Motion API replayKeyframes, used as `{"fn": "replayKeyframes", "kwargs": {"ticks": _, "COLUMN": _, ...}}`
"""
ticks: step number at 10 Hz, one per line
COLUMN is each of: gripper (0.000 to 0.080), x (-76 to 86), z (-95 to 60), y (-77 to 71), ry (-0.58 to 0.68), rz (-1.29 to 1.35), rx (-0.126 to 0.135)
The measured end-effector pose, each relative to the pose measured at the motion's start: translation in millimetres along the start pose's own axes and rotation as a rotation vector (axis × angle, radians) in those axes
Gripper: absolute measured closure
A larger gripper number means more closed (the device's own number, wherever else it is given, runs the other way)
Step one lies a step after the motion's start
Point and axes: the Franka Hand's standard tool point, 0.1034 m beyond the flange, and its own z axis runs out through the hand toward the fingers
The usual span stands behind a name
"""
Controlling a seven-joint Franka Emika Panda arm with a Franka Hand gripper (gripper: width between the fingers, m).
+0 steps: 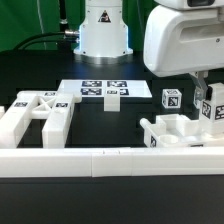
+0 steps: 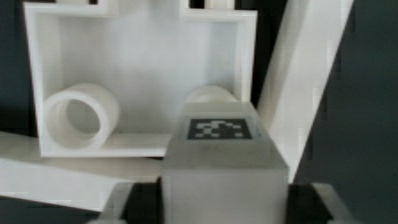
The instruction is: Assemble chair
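White post [image 2: 222,150] centred between dark fingers [image 2: 139,205], long axis along them; gripper [image 2: 226,198] seemingly clamped on both flanks; holed frame [image 2: 160,90] just beyond, by near edge of worktop [image 1: 110,125].

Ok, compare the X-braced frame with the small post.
Size: the frame is wide, the post a small block.
Shape: the frame is open with crossed braces; the post looks solid.
Place: the frame lies at the exterior view's left, the post toward its right.
Both are white plastic with black-and-white tags.
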Motion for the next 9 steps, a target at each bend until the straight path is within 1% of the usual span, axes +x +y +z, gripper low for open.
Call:
{"fn": "replayKeyframes", "kwargs": {"ticks": 3, "gripper": 0.0515, "x": 0.0, "z": 0.0, "y": -0.1, "ry": 0.000, "rz": 0.022, "rx": 0.001}}
{"fn": "replayKeyframes", "kwargs": {"ticks": 4, "gripper": 0.0515, "x": 0.9, "z": 0.0, "y": -0.8, "ry": 0.007, "rz": 0.113, "rx": 0.005}}
{"fn": "replayKeyframes", "kwargs": {"ticks": 5, "gripper": 0.0515, "x": 2.6, "z": 0.1, "y": -2.5, "ry": 0.020, "rz": 0.253, "rx": 0.016}}
{"fn": "replayKeyframes", "kwargs": {"ticks": 7, "gripper": 0.0515, "x": 6.1, "z": 0.1, "y": -4.4, "ry": 0.042, "rz": 0.417, "rx": 0.023}}
{"fn": "replayKeyframes", "kwargs": {"ticks": 8, "gripper": 0.0515, "x": 8.1, "z": 0.6, "y": -7.1, "ry": 0.054, "rz": 0.549, "rx": 0.037}}
{"fn": "replayKeyframes", "kwargs": {"ticks": 9, "gripper": 0.0515, "x": 8.3, "z": 0.6, "y": -7.1, "ry": 0.055, "rz": 0.643, "rx": 0.039}}
